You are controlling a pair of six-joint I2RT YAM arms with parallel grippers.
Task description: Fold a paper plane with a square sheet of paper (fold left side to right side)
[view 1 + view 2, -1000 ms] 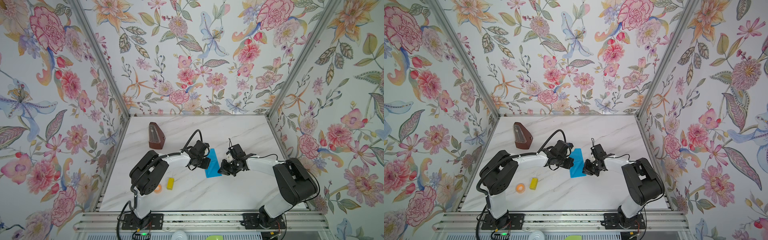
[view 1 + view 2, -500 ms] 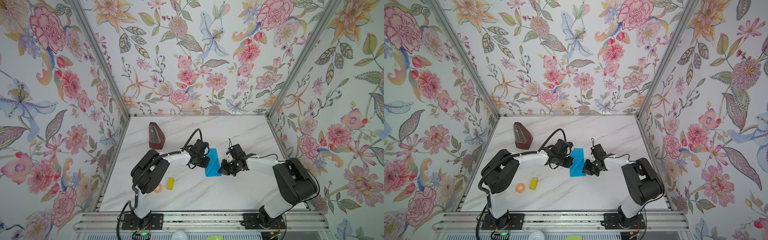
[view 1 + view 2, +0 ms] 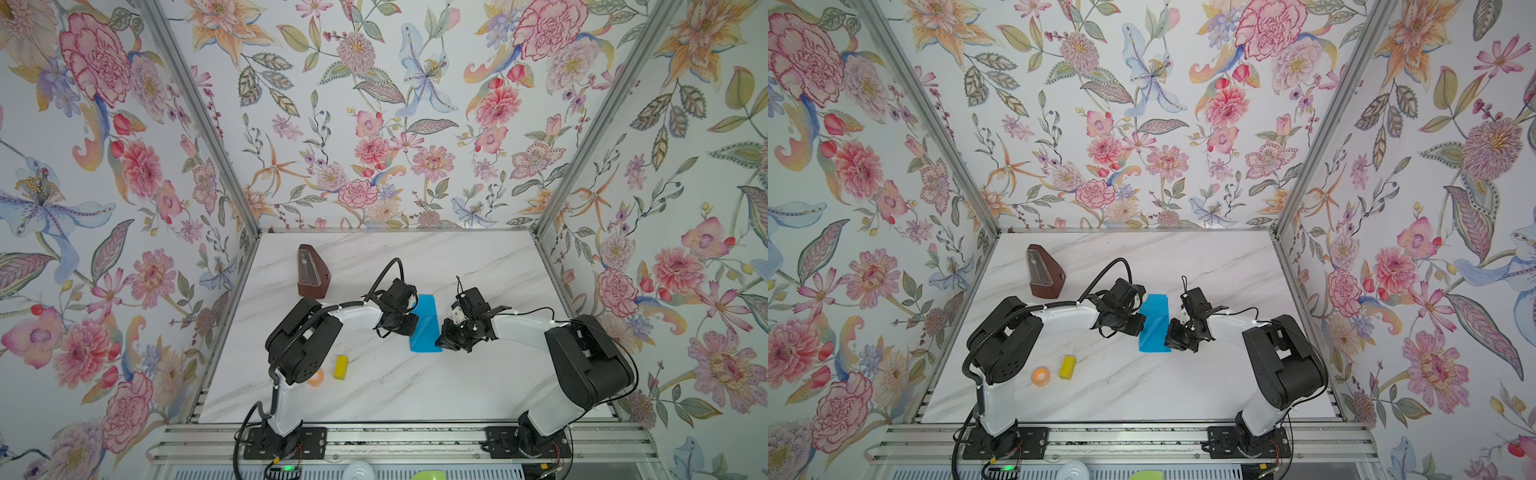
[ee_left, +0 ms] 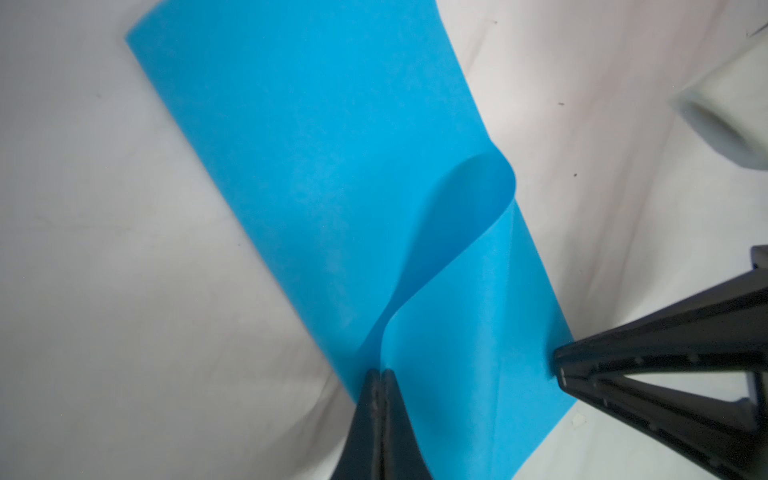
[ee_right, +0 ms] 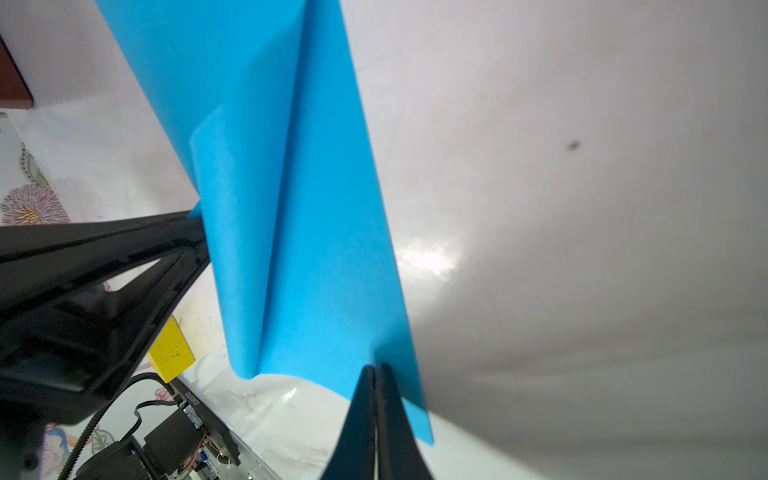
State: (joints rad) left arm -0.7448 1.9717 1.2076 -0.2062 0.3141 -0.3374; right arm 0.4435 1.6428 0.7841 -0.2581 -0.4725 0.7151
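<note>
While left fingers (image 4: 365,424) clench the flap of and right fingers (image 5: 357,428) press down the thin bright blue square sheet of paper (image 3: 427,326), note: align edges before creasing.

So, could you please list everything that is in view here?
bright blue sheet of thin paper: one, blue, mid-table between the grippers, one flap curled up
brown pyramid-shaped metronome: one, brown, far left of table
small yellow block: one, yellow, near left
small orange ring: one, orange, left of the block
white marble-patterned table: one, white, grey veins
floral wall panels: three, pastel, around table
left gripper: one, black, shut on the raised flap
right gripper: one, black, shut, at the sheet's edge
</note>
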